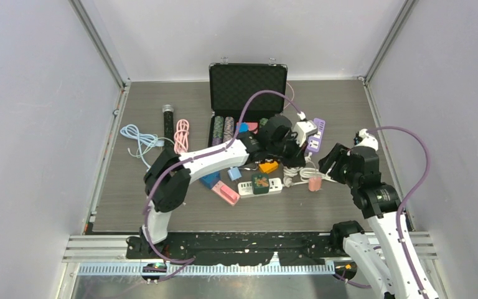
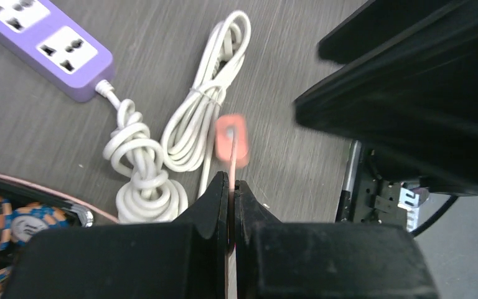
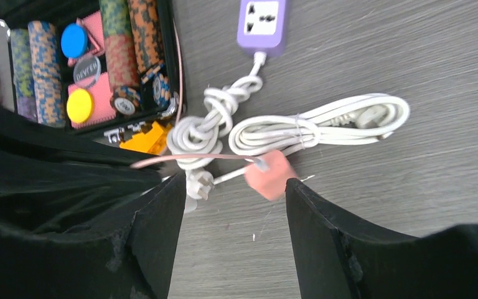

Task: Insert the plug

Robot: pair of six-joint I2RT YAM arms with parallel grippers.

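Grey wood-grain table (image 1: pixel 162 212), near its right edge: left gripper (image 2: pixel 231 185) clamps the thin pink cord (image 2: pixel 232 159) behind the small pink plug (image 3: pixel 271 175). Right gripper (image 3: pixel 233 182), released, has the plug still ahead of its fingers, untouched. It should close squarely before aiming at the purple plastic power strip (image 3: pixel 262 23).

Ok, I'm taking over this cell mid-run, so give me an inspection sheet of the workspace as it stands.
Surface: grey wood-grain table, crowded in the middle.
Job's things: pink plug on a thin pink cable; purple power strip beyond it.
Clutter: open chip case, poker chips, white power strip.
Grippers: left gripper shut on the pink cable; right gripper open, the plug ahead of its fingers.
Cables: two bundled white cords; pink coil at left.
Surroundings: pale enclosure walls; nothing else seen.
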